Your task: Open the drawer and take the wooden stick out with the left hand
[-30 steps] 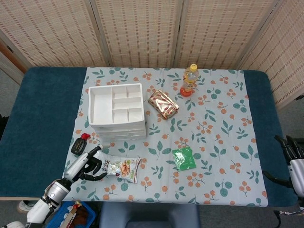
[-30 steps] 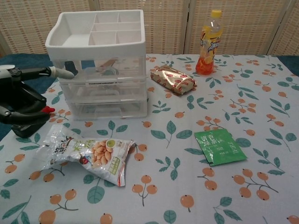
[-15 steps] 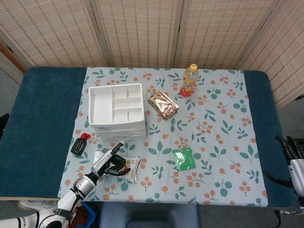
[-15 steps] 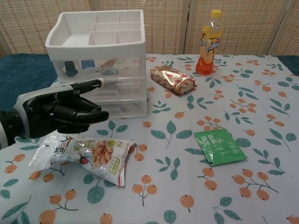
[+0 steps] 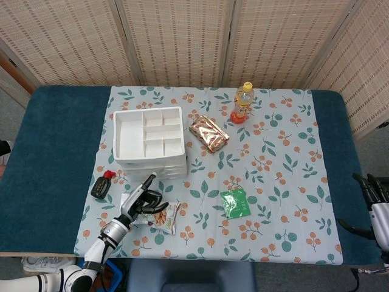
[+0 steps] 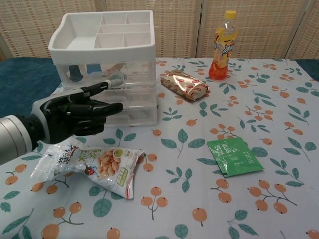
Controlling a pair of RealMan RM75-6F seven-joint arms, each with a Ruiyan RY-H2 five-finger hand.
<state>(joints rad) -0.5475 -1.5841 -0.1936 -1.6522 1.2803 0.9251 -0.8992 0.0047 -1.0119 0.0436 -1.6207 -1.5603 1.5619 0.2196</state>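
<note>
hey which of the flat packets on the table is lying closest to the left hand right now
The clear snack bag of nuts: it lies just below the left hand, at the table's front left. The green sachet and the shiny red-gold packet lie farther right.

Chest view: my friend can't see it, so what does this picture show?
A black robot left hand reaches toward the closed drawers of a clear plastic drawer unit. On the leaf-patterned tablecloth lie a snack bag, green packet, foil pack and orange drink bottle.

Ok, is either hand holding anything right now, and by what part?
Nothing is held. The left hand reaches toward the drawer unit, empty; the right hand is empty too.
</note>
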